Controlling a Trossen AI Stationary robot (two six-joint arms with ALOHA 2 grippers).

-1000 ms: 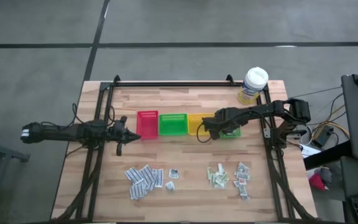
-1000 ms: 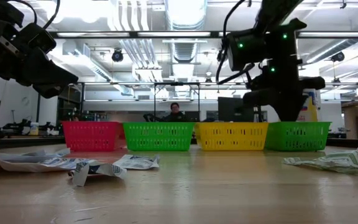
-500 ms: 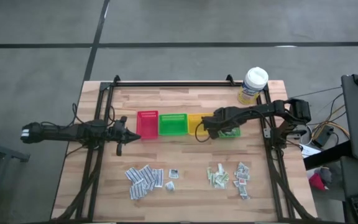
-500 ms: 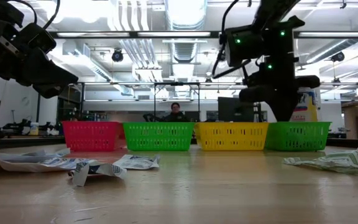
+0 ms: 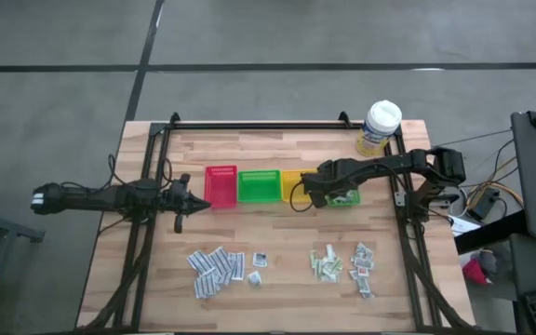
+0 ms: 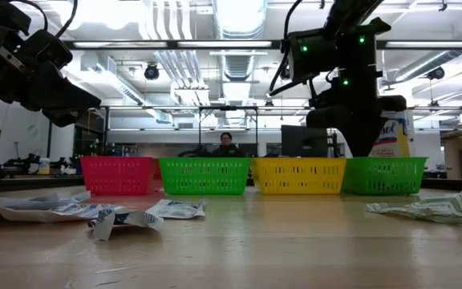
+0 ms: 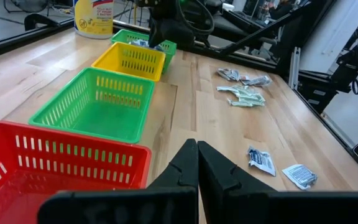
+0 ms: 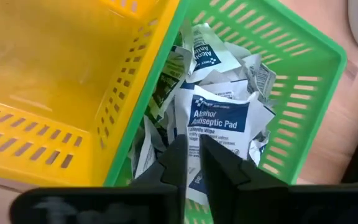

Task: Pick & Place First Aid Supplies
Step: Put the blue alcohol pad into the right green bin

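Rising slightly since a second ago, the right claw (image 8: 189, 163) is hanging over the far-right green bin (image 8: 303, 93), fingers parting by a narrow gap, with no packet seen between them.
White-and-blue antiseptic packets (image 8: 219, 121) are lying heaped inside that bin, beside the yellow bin (image 5: 293, 184). More packets are sitting in two loose clusters on the wooden bench (image 5: 277, 233), a left cluster (image 5: 217, 270) and a right cluster (image 5: 344, 264). Clenched shut, the left claw (image 7: 197, 163) is waiting near the red bin (image 5: 221, 186).
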